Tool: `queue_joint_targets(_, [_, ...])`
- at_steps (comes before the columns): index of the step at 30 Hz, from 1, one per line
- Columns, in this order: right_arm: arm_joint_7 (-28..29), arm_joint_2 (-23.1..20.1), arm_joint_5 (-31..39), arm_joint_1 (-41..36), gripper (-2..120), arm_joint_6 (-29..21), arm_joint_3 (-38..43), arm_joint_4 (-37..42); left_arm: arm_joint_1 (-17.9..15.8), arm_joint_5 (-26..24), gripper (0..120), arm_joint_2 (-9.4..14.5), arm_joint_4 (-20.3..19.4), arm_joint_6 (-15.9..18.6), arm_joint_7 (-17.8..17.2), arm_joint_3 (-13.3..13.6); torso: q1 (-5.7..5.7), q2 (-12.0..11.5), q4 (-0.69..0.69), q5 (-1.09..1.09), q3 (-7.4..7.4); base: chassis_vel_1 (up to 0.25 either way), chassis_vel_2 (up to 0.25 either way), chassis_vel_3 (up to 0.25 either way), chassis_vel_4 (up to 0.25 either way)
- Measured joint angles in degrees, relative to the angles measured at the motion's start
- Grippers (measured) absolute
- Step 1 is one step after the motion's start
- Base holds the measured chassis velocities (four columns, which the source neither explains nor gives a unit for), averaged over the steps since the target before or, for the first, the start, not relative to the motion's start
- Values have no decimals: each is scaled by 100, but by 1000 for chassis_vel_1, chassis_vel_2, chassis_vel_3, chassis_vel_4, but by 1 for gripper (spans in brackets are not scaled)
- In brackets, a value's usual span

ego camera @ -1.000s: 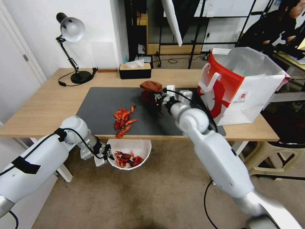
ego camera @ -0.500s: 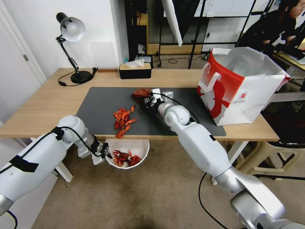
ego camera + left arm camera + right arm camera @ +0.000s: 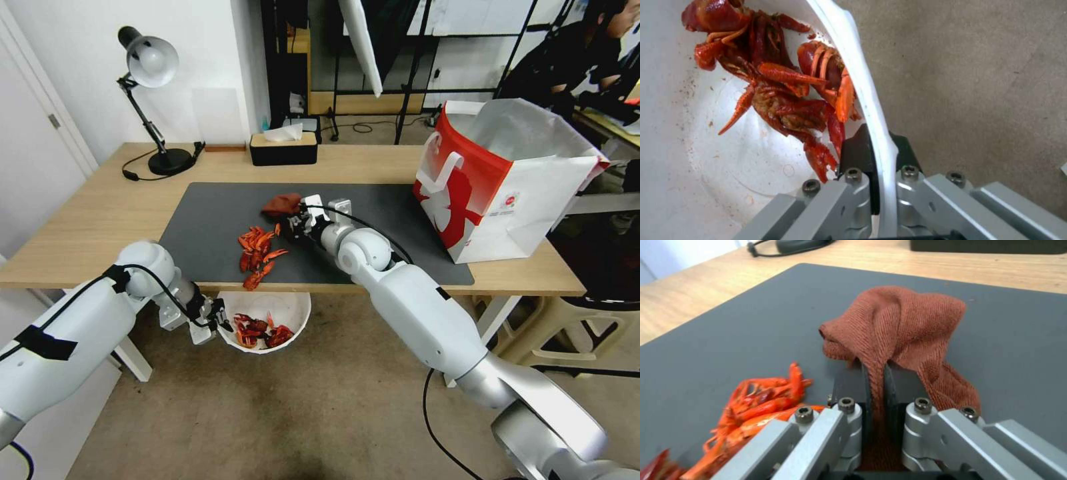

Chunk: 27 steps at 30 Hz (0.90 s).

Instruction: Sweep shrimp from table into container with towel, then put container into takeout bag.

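Red-orange shrimp (image 3: 259, 249) lie on the dark grey mat (image 3: 220, 220) of the light-wood table (image 3: 80, 220). The towel (image 3: 281, 203) is rust-brown, the container (image 3: 293, 310) white with reddish stains, the bag (image 3: 507, 180) red and white.

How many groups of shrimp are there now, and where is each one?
2. One heap of shrimp lies on the dark mat, beside the towel. The other lies inside the container held below the table edge.

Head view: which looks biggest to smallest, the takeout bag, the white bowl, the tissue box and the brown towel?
1. Takeout bag.
2. Container, the white bowl, partly hidden under the table edge.
3. Tissue box, though it sits farther back, so this is unsure.
4. Towel.
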Motion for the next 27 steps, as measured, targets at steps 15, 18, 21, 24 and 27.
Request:
queue_joint_targets(15, [-471,-487,92,-253,5,25,-233,475,-5,-46,0,47,39,-2,-17,-38,0,0,0,0,0,0,0,0,0])
queue_joint_targets(18, [-506,-586,130,-319,5,24,-305,635,-7,-51,0,58,57,-2,-36,-42,0,0,0,1,0,0,0,0,0])
queue_joint_targets(21, [-532,-647,146,-363,5,22,-344,727,-6,-50,0,63,68,-2,-64,-43,0,0,0,1,0,0,0,0,0])
queue_joint_targets(24, [-549,-716,165,-425,5,20,-371,829,-6,-49,0,63,76,-3,-79,-45,0,0,0,1,0,0,0,0,0])
queue_joint_targets(27, [-575,-782,202,-481,5,18,-390,957,-9,-46,0,62,88,-2,-88,-46,0,0,0,1,0,0,0,0,0])
